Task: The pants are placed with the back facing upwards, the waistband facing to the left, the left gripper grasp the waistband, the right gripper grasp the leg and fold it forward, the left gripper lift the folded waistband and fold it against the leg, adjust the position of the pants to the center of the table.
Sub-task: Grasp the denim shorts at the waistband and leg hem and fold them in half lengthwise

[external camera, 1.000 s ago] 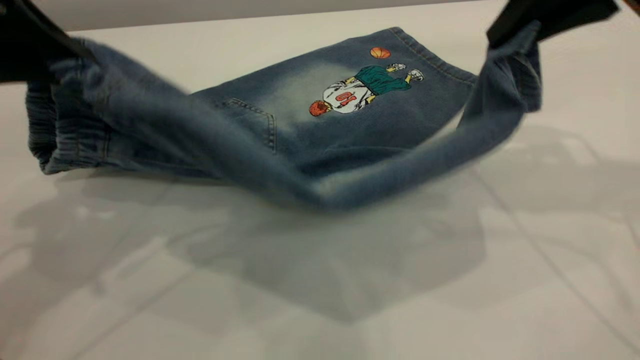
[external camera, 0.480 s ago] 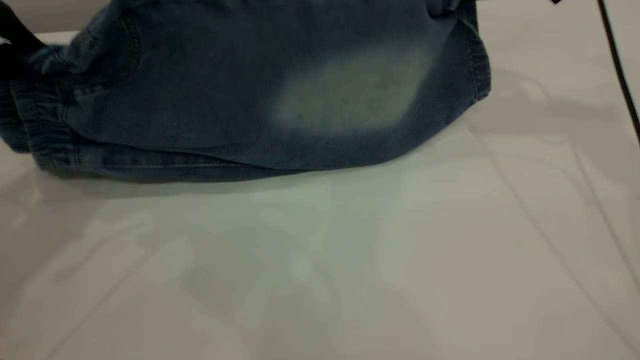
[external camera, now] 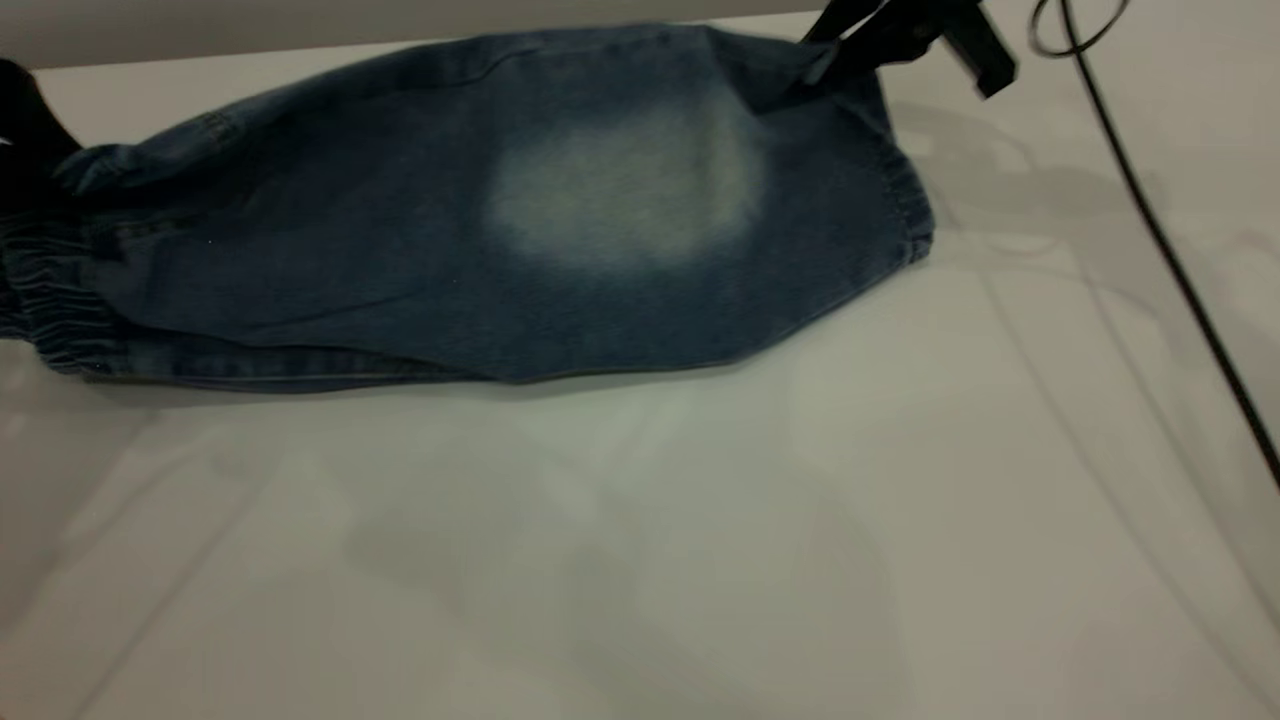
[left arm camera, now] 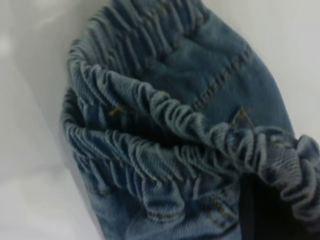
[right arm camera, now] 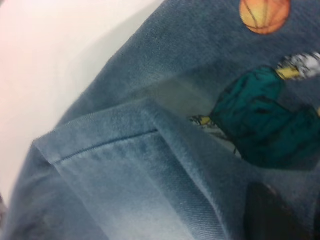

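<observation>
The pants (external camera: 480,250) lie folded lengthwise on the table (external camera: 700,520), in the far left-to-centre part of the scene, waistband (external camera: 50,300) at the left edge. The leg (external camera: 620,190) with the pale oval faded patch now lies on top, patch up, hem at the right.

Left gripper (external camera: 25,130) — at the far left edge, at the waistband. In the left wrist view a dark finger (left arm camera: 265,210) sits inside the gathered elastic, which bunches over it; the grip appears clamped on the waistband, though only part of the claw shows.

Right gripper (external camera: 850,50) — at the far right corner of the folded leg, its tips at the cloth and pinching the hem corner, which rises slightly toward it. The right wrist view shows the hem edge (right arm camera: 110,145) folded over the cartoon print (right arm camera: 265,115), orange ball (right arm camera: 265,14) beyond.

A black cable (external camera: 1160,240) runs across the table at the right, apart from the pants.
</observation>
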Available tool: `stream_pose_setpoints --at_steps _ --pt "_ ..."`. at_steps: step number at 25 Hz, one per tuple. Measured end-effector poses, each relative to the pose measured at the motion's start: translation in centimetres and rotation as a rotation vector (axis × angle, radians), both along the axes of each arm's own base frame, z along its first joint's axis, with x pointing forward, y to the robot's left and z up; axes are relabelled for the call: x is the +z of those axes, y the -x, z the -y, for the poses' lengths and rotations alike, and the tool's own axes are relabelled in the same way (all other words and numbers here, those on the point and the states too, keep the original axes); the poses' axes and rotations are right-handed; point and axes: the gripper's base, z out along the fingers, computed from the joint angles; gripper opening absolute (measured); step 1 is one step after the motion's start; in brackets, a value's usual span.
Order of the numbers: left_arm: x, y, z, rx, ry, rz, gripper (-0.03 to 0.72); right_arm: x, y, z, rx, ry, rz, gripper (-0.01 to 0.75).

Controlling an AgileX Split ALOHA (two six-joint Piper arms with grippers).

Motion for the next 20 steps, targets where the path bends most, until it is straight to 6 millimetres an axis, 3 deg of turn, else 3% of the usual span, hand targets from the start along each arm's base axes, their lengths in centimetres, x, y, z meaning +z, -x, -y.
stream_pose_setpoints --at_steps 5,16,20 --pt "0.0 0.0 -0.7 0.052 -0.062 0.001 0.141 -0.6 -0.2 -2.2 0.041 0.014 0.022 0.026" --pt "-0.3 0.0 -0.6 -0.039 -0.113 -0.01 0.141 -1.0 -0.3 -2.0 0.063 0.035 0.056 0.034" --pt "-0.3 0.0 -0.7 -0.083 -0.156 -0.011 0.207 -0.9 -0.2 -2.1 0.117 0.042 0.091 0.094"
